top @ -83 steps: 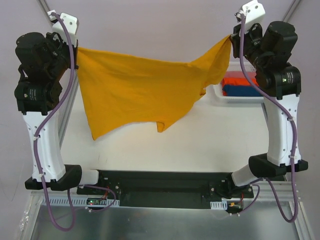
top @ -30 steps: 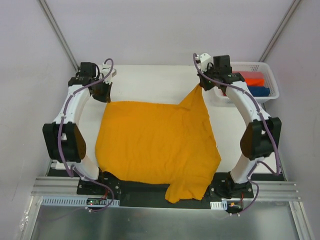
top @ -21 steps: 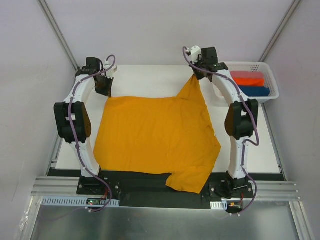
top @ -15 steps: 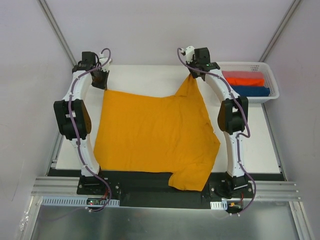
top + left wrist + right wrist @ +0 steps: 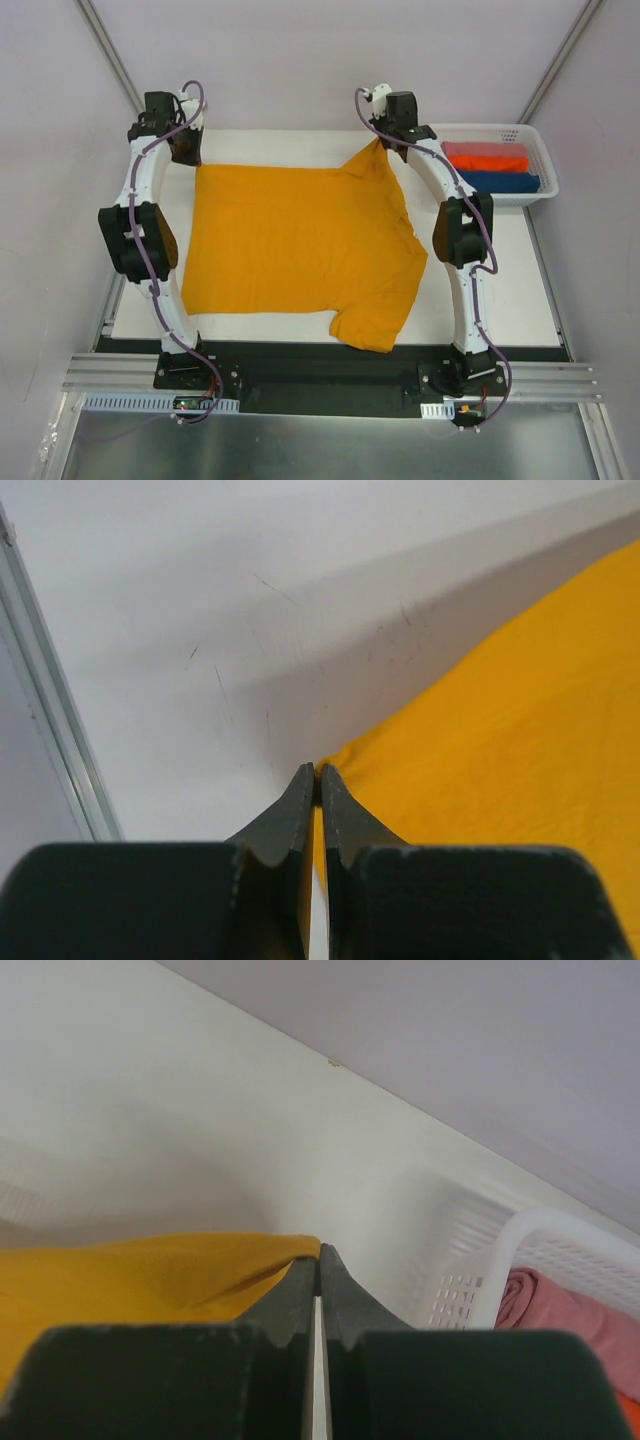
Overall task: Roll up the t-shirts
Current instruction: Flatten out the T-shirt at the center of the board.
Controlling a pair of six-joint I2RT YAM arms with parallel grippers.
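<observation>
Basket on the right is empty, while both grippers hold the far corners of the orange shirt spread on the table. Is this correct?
No, the basket is not empty: the top view shows shirts in it. The left gripper and right gripper do hold the far corners of the orange shirt.

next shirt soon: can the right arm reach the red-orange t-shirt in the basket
Probably not yet: right gripper is shut on the mustard-orange cloth t-shirt; white mesh basket stands open beside it.
</observation>
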